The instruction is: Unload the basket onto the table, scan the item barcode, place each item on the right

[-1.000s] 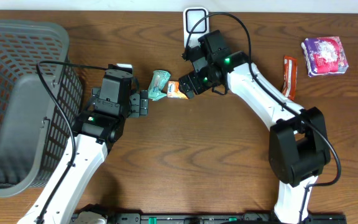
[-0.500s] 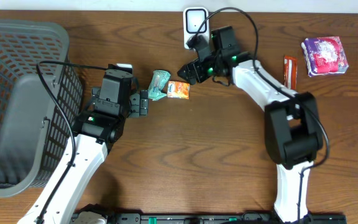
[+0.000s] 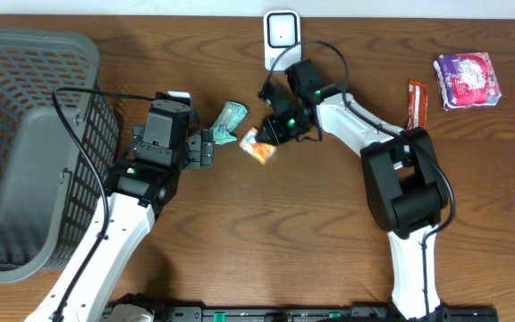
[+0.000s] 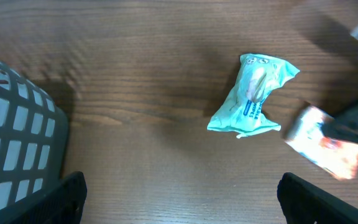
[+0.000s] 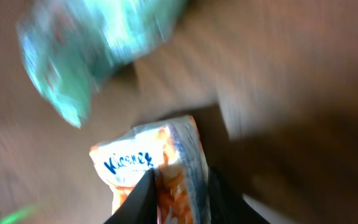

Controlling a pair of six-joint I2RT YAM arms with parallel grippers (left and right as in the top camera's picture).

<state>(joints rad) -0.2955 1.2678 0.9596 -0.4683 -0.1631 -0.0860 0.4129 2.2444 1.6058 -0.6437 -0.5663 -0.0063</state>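
Two grippers examined. Right gripper: fingers drawn in narrow, pinching one end of the orange tissue packet, which lies tilted near the white scanner but apart from it, just beside a green packet. Whether the orange packet is clear of the table cannot be told. Left gripper: fingers spread wide, holding nothing, close to the green packet. Grey basket at far left.

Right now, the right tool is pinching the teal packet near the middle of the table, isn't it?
Not quite. The right tool is pinching the orange tissue pack, not the teal one; the right wrist view shows it between the fingers. The teal packet lies free beside it.
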